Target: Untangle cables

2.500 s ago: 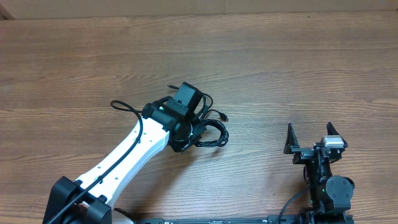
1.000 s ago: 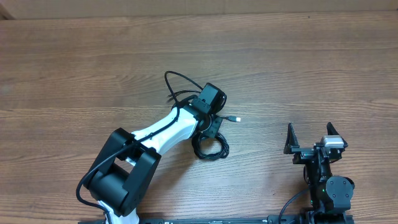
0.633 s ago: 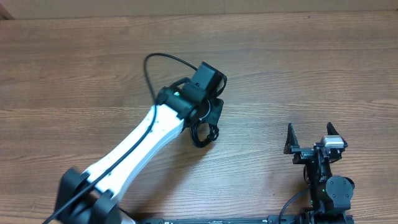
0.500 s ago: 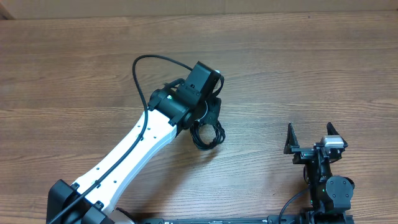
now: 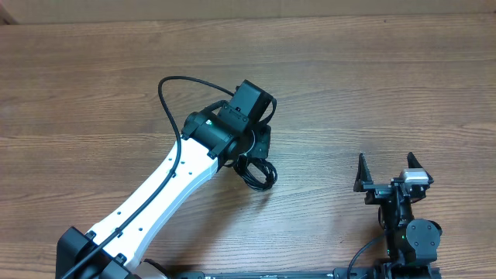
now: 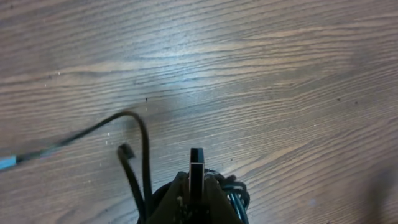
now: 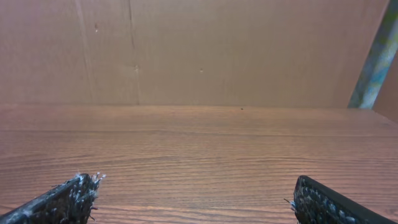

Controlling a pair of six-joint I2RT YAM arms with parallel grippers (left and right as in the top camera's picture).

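Observation:
The cables are a small black coil hanging just below my left gripper near the table's middle. In the left wrist view the left gripper is shut on a slim black plug piece of the cables, with the coil bunched around the fingertips. A loose strand with a small plug end trails to the left. A pale silvery tip is in view at the far left edge. My right gripper is open and empty at the front right, far from the cables; its fingertips frame bare wood.
The thick black wire of the left arm arcs out to the left of the wrist. The wooden table stretches around both arms. A cardboard wall stands behind the table.
My left gripper carried the cable bundle up and toward the back of the table. The coil now hangs more tightly under it. The silver tip seen one second ago is no longer visible in the overhead view. The right arm has not moved.

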